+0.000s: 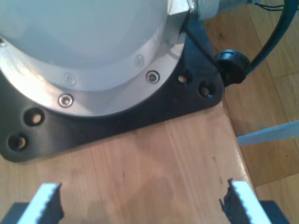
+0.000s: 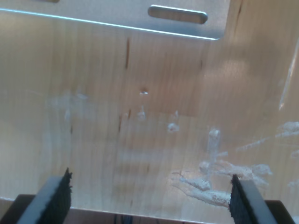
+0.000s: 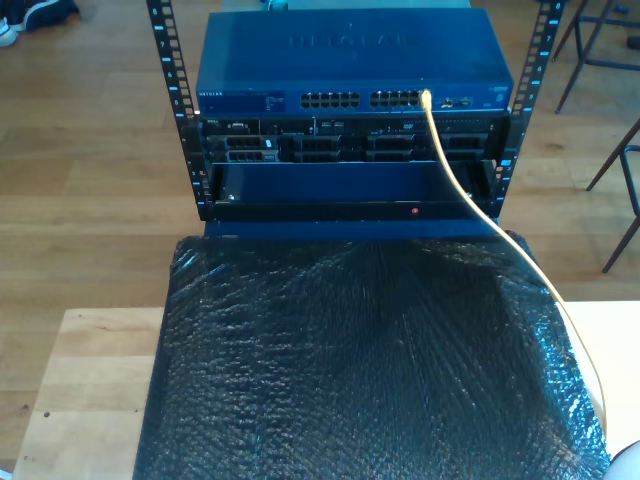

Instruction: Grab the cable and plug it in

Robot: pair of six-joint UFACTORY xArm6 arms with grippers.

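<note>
Cable seated, grippers idle

Cable [image 3: 470, 195] runs from the switch [image 3: 350, 62] port, at one o'clock in the exterior view, down toward five. My first gripper [image 1: 140, 200] and second gripper [image 2: 149, 198] hang wide, empty over wood: parked, I judge.

Pale-yellow cable [image 3: 470, 200], plugged into the switch, trailing along black wrap's right edge

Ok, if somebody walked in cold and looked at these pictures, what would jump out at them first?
Probably the pale-yellow cable, already plugged into a port on the blue network switch at the top of the rack in the exterior view, then trailing down toward that view's lower right. Next, the crinkly black plastic sheet spread below the rack. My first gripper and my second gripper both hang open over bare wood.
</note>
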